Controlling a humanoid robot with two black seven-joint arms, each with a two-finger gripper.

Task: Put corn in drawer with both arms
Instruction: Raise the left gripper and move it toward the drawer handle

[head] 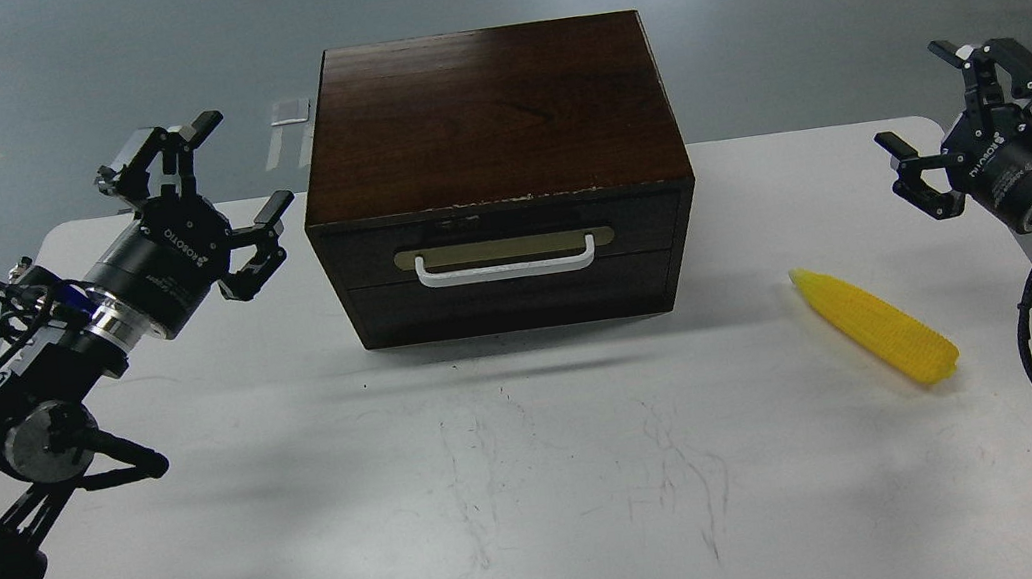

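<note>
One corn (874, 324) lies on the white worktop (524, 490), to the right of the wooden chest (496, 171) and well apart from it, its pointed tip toward the chest's lower right corner and its blunt end toward the worktop's right edge. One chest stands at the middle rear of the worktop, with one drawer (504, 241) closed flush in its front, carrying a single white bar handle (505, 264) on a beige plate; one plain panel (512, 298) sits below it. Two arms are in view. The left tool (210, 196) hangs just beside the chest's left side, near its upper front corner, fingers spread wide and grasping nothing. The right tool (962, 121) hangs above the worktop's right rear edge, well apart from the chest, also spread and released, with the corn lying forward of it. The front half of the worktop is bare apart from faint scuff marks (673, 469), giving open room between both arms.
</note>
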